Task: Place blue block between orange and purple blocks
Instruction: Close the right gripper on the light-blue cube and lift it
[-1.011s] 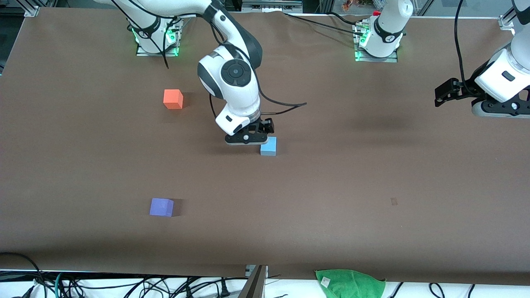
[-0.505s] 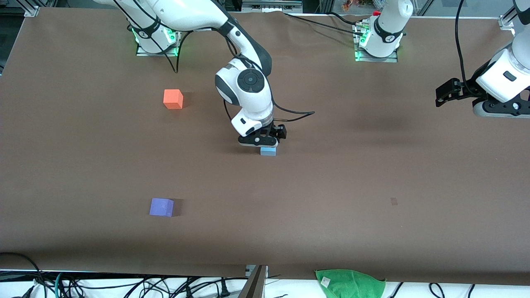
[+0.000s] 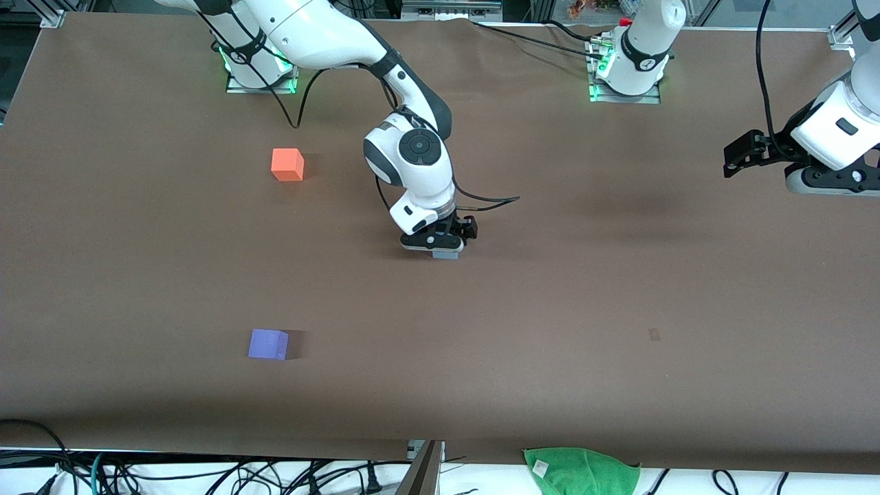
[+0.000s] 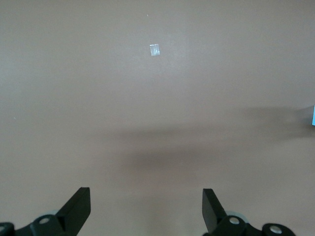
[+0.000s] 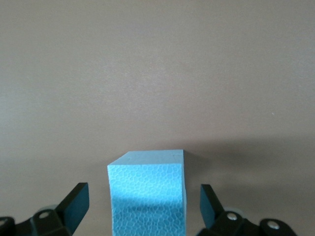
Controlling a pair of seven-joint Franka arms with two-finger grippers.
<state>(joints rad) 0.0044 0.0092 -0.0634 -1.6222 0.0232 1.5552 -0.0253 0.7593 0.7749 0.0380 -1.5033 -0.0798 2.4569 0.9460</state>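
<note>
The blue block [image 5: 147, 194] stands on the brown table near its middle. In the front view only a sliver of it [image 3: 445, 255] shows under the right hand. My right gripper [image 3: 440, 247] is low over the block and open, with a finger [image 5: 74, 204] on each side and a gap to each. The orange block [image 3: 287, 165] lies toward the right arm's end, far from the front camera. The purple block [image 3: 268, 344] lies nearer to that camera. My left gripper [image 3: 746, 152] is open and empty, waiting up over the left arm's end.
A green cloth [image 3: 581, 470] lies off the table's edge nearest the front camera. A small pale tape mark [image 3: 654, 334] is on the table toward the left arm's end; it also shows in the left wrist view [image 4: 155, 49]. Cables run by the bases.
My right gripper has moved over the blue block and come down around it, hiding most of it in the front view. The left arm and the blocks have not moved.
</note>
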